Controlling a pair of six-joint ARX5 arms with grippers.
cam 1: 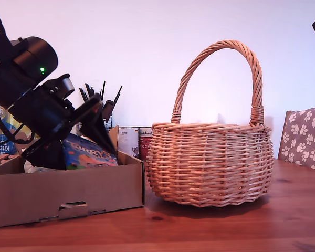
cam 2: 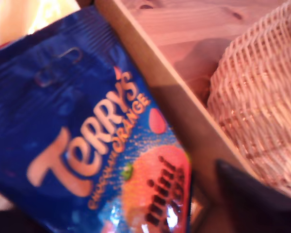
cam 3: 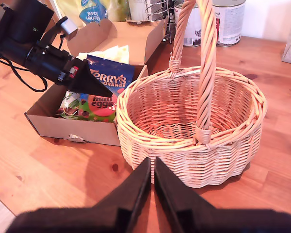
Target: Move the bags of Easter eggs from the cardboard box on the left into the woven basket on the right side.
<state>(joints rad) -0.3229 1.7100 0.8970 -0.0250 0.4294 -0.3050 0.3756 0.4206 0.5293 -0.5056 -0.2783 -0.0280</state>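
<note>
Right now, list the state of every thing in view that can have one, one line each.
cardboard box: open, flaps up, packets inside.
blue Terry's bag: lifted at a tilt, its top above the box wall.
woven basket: upright, nothing seen inside.
my first gripper: at the blue bag; grip hidden.
my second gripper: shut, holding nothing, above the table before the basket.
</note>
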